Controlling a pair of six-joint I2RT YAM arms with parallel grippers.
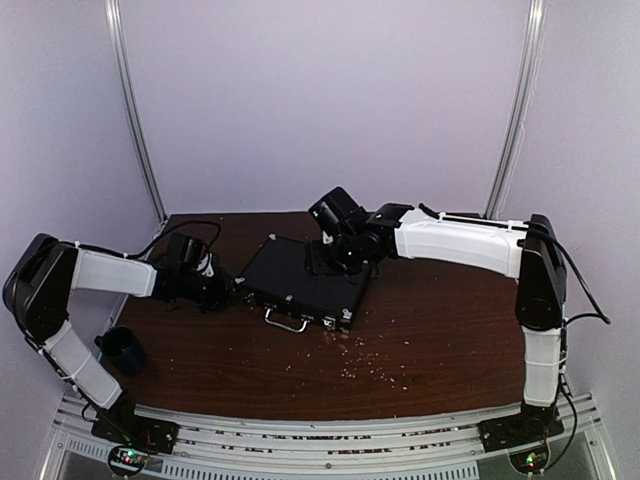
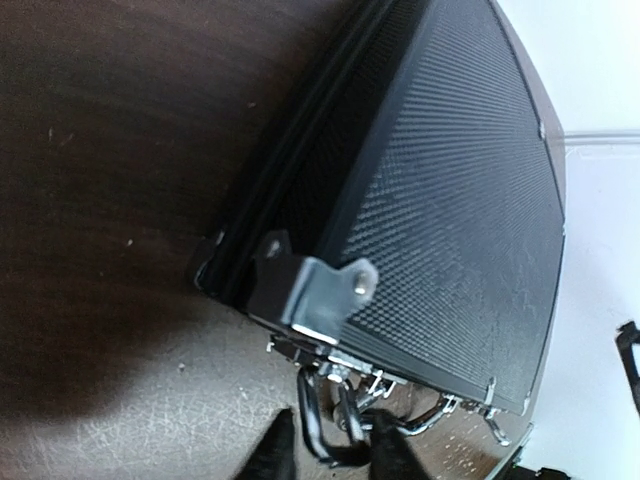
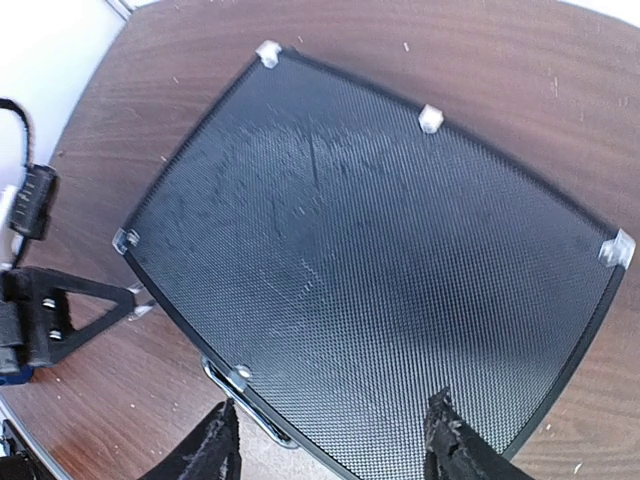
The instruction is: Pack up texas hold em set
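At the left gripper point(image 2: 332, 445), bottom centre of the left wrist view: jaws set narrow, either side of a chrome latch point(image 2: 335, 402) on the case's front edge. Cannot tell whether actually pinching it. At the right gripper point(image 3: 335, 452), bottom of the right wrist view: jaws spread wide, holding nothing, poised over the textured lid point(image 3: 370, 250).

Just beyond both, the black case point(image 1: 300, 283): lies flat and shut at the centre of the top view, on the brown table point(image 1: 450, 340), handle point(image 1: 285, 320) turned toward the lower edge of the frame. No chips, cards or dice on show; presumably packed inside.

Judging from that: probably heavy for its size, with a rigid shell and hard metal corners. Woven lid grain offers some friction, but the broad faces look too wide for a pinch. Best taken by the handle or latches, or pushed flat along an edge; lifting by one corner risks tipping.

At lower left of the top view, a dark mug point(image 1: 125, 350), well apart.
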